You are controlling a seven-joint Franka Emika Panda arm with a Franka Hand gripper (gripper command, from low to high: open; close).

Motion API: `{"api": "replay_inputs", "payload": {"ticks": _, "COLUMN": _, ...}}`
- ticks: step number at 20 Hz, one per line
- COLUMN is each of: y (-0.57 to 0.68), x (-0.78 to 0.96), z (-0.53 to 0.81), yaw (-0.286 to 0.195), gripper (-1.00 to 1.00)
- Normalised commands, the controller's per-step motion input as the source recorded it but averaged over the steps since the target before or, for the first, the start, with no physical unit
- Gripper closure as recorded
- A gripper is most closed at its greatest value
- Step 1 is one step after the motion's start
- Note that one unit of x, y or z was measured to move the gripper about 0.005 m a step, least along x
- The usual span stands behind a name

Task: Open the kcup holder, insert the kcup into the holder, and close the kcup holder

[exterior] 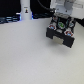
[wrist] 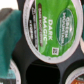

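Observation:
The kcup holder [exterior: 60, 34] is a black box at the exterior view's right, on the white table. Right above it hangs my gripper [exterior: 61, 21], over the kcup [exterior: 60, 23], a small green-topped pod. The wrist view shows the kcup [wrist: 50, 27] very close, its green lid reading "Dark Magic" inside a white rim. Around it lies the holder's black tray [wrist: 35, 70] with round pod slots, one of them empty and dark. My teal fingers show at the left and right edges of the wrist view.
A white cylindrical post [exterior: 25, 10] stands at the back on the exterior view's left, with dark clutter along the back edge. One teal finger [wrist: 10, 37] lies beside the pod in the wrist view. Another pod's white rim [wrist: 80, 65] shows at the tray's edge.

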Motion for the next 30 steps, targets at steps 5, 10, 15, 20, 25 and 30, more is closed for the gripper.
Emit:
{"api": "replay_inputs", "payload": {"ticks": 5, "y": -0.36, "x": 0.21, "z": 0.5, "yaw": 0.094, "gripper": -1.0}}
{"api": "replay_inputs", "payload": {"ticks": 10, "y": -0.64, "x": 0.39, "z": 0.46, "yaw": 0.027, "gripper": -1.0}}
{"api": "replay_inputs", "payload": {"ticks": 15, "y": -0.73, "x": 0.54, "z": 0.21, "yaw": 0.0, "gripper": -1.0}}
{"api": "replay_inputs", "payload": {"ticks": 20, "y": -0.67, "x": 0.62, "z": 0.0, "yaw": 0.0, "gripper": -1.0}}
{"api": "replay_inputs", "payload": {"ticks": 25, "y": -0.38, "x": 0.62, "z": -0.25, "yaw": 0.007, "gripper": -1.0}}
{"api": "replay_inputs", "payload": {"ticks": 30, "y": 0.17, "x": 0.57, "z": -0.09, "yaw": 0.033, "gripper": -1.0}}
